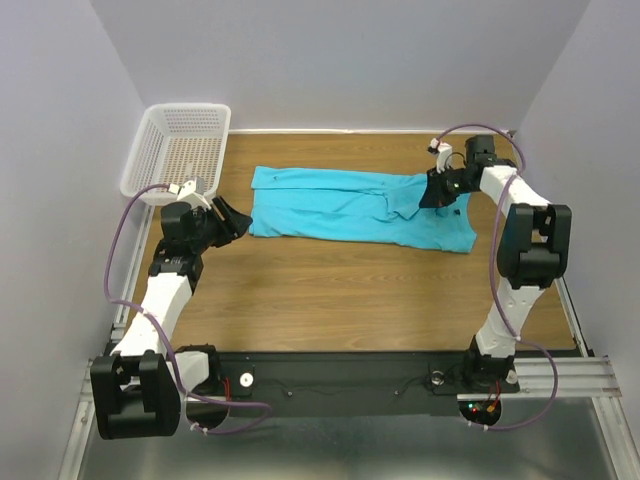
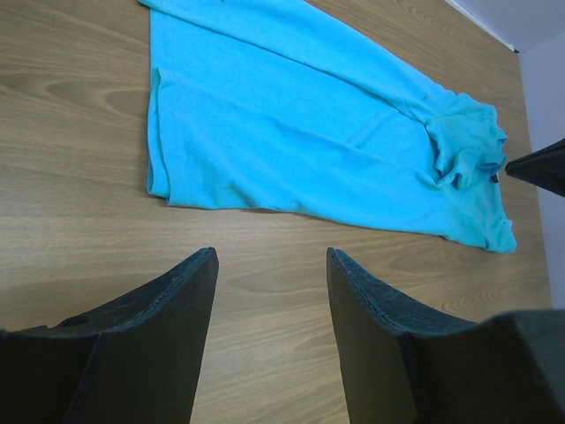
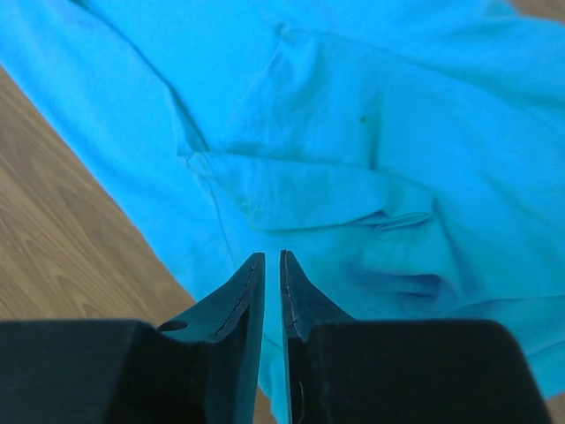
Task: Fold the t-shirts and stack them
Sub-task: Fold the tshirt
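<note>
One turquoise t-shirt (image 1: 350,205) lies spread across the far half of the wooden table, folded into a long band, with its bunched neck end to the right. My right gripper (image 1: 432,195) hovers over that neck end. In the right wrist view its jaws (image 3: 272,256) stand almost together, only a thin slit between them, above the wrinkled cloth (image 3: 371,132) and holding nothing. My left gripper (image 1: 235,220) sits just left of the shirt's left edge. In the left wrist view it is open (image 2: 269,256) over bare wood, short of the shirt's hem (image 2: 291,132).
A white mesh basket (image 1: 150,135) stands at the far left corner, behind the left arm. Walls close the table in on the left, back and right. Bare wood (image 1: 350,290) stretches between the shirt and the arm bases.
</note>
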Controlling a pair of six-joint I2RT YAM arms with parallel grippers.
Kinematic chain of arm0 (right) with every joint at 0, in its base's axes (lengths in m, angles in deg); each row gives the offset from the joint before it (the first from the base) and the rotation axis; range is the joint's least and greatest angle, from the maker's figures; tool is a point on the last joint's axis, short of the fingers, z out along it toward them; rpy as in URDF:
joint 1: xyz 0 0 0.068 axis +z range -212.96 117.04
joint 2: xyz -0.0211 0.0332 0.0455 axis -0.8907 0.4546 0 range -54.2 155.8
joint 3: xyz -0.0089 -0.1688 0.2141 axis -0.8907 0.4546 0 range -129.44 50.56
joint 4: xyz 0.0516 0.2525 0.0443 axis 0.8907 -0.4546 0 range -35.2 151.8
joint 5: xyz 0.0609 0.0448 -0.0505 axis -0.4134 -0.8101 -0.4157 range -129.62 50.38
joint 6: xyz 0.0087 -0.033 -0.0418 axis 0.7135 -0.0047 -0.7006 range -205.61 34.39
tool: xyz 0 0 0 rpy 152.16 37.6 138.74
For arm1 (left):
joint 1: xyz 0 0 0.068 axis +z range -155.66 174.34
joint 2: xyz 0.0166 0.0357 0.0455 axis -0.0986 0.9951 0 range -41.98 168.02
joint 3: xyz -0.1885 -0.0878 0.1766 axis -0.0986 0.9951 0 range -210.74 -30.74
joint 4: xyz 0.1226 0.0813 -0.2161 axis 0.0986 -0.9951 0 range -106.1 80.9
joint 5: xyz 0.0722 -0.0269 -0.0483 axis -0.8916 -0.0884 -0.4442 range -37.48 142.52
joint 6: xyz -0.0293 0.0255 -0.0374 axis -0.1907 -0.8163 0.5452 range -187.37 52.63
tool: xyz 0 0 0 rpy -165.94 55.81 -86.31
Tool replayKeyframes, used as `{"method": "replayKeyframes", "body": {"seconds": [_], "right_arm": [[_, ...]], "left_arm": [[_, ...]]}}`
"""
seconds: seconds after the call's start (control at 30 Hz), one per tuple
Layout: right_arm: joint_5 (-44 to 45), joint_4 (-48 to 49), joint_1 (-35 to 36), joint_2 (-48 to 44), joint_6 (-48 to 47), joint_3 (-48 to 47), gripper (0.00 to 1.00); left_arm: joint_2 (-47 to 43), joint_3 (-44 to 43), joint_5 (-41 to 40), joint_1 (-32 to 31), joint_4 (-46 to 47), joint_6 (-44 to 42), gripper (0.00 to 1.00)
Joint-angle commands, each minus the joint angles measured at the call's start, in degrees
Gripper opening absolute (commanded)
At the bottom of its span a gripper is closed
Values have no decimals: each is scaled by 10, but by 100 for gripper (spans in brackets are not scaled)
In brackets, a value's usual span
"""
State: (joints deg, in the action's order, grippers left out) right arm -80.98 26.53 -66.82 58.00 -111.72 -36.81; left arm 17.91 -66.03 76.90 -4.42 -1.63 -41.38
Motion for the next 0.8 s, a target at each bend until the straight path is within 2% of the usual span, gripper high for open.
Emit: {"method": "replayKeyframes", "body": {"seconds": [0.0, 0.3, 0.57, 0.77], "right_arm": [[33, -25, 27, 8, -32, 11, 18], [110, -11, 75, 45, -13, 9, 17], [110, -9, 79, 44, -14, 20, 18], [135, 3, 85, 79, 21, -32, 19]], "left_arm": [[-10, 0, 15, 3, 26, -2, 63], [-20, 13, 16, 3, 30, 4, 63], [-18, 14, 19, 3, 34, 6, 63], [-19, 10, 20, 3, 37, 8, 63]]}}
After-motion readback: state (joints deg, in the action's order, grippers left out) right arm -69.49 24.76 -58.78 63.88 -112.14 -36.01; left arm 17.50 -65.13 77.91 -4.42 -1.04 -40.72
